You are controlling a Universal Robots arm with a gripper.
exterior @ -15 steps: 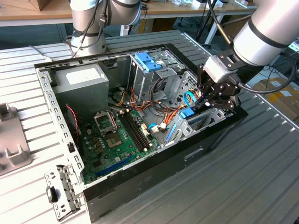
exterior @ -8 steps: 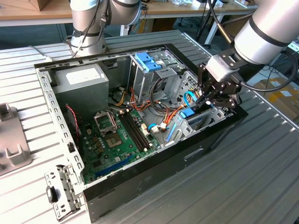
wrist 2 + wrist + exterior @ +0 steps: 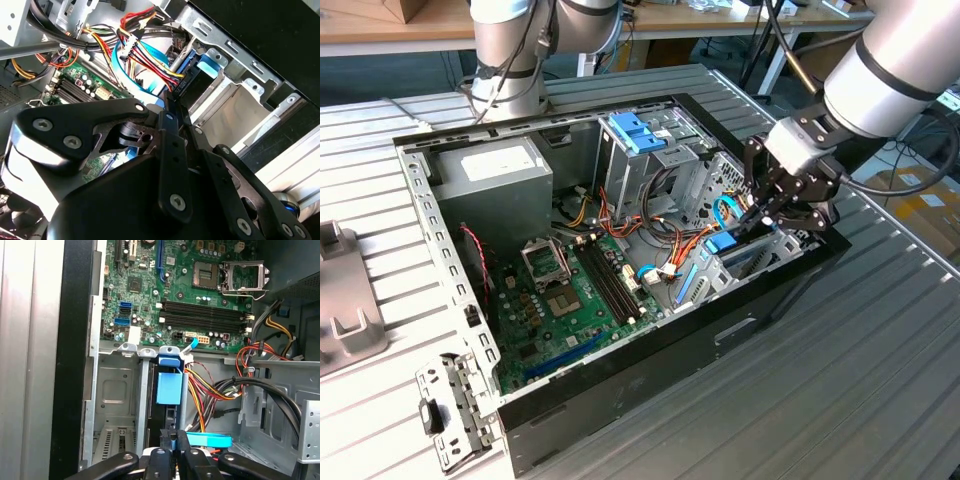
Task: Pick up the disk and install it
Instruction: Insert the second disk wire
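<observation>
Exterior view, left to right: grey bracket cut off at the edge, open case with power supply, motherboard, drive cage, then gripper low in the case's bay at the exterior view's right. Disk stands on edge in that bay, its blue frame showing, metal body mostly hidden. Fingers pinched together on the disk's top edge; contact is partly hidden by the linkage. Cables crowd beside it.

Open computer case, green motherboard, probably a power supply.
</observation>
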